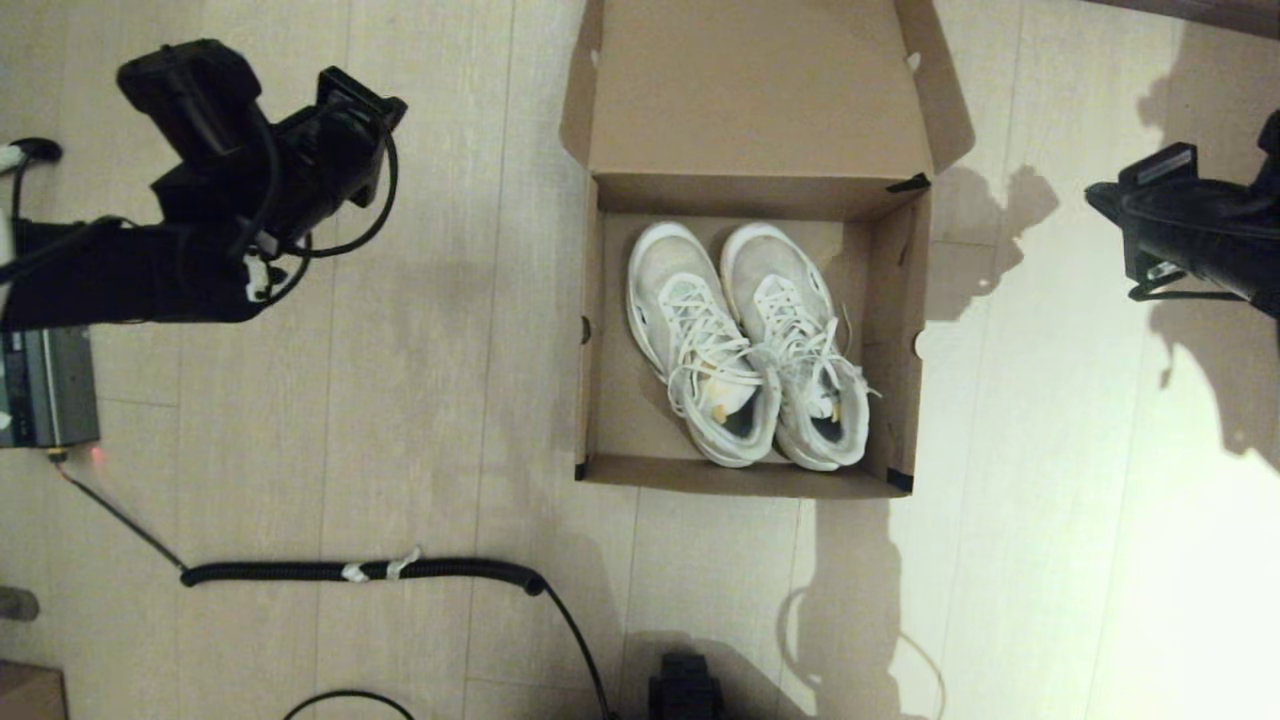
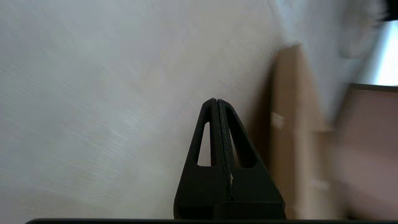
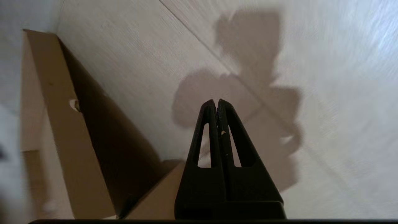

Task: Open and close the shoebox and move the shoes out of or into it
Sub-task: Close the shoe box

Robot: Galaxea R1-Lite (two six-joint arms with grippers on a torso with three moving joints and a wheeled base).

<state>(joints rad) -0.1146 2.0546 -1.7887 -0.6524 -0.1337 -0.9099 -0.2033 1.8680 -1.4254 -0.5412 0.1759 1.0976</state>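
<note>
The brown cardboard shoebox [image 1: 905, 300] stands open on the floor in the middle of the head view, its flap lid [image 1: 750, 80] leaning back on the far side. Both white mesh shoes [image 1: 745, 345] lie side by side inside it, toes pointing away. My left gripper [image 2: 216, 100] is shut and holds nothing, raised well to the left of the box [image 2: 292, 130]. My right gripper [image 3: 216, 100] is also shut and holds nothing, raised to the right of the box [image 3: 62, 130].
A black corrugated cable [image 1: 360, 572] runs across the floor in front of the box on the left. A grey device [image 1: 45, 385] sits at the far left edge. Pale wooden floor surrounds the box on both sides.
</note>
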